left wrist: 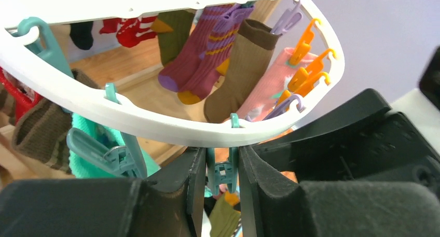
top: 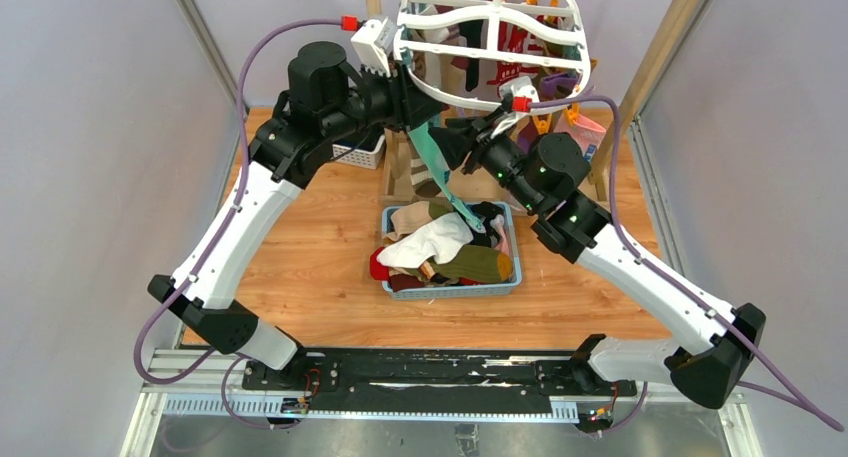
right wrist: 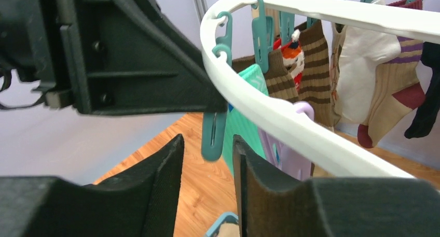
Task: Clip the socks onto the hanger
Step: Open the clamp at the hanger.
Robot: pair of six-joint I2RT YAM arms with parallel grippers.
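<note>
On my left, the left gripper (left wrist: pixel 222 160) is pinched nearly closed on a teal clothespin (left wrist: pixel 223 173) hanging from the near rim of the white hanger (left wrist: pixel 155 125). A mint sock (top: pixel 438 172) hangs beside it, trailing down to the blue basket (top: pixel 450 292) of loose socks (top: pixel 430 245). More socks (left wrist: pixel 244 66) are already pegged along the far rim. On my right, the right gripper (right wrist: pixel 208 139) stands partly open under the rim, holding nothing, with a teal clip (right wrist: pixel 212 136) in the gap.
</note>
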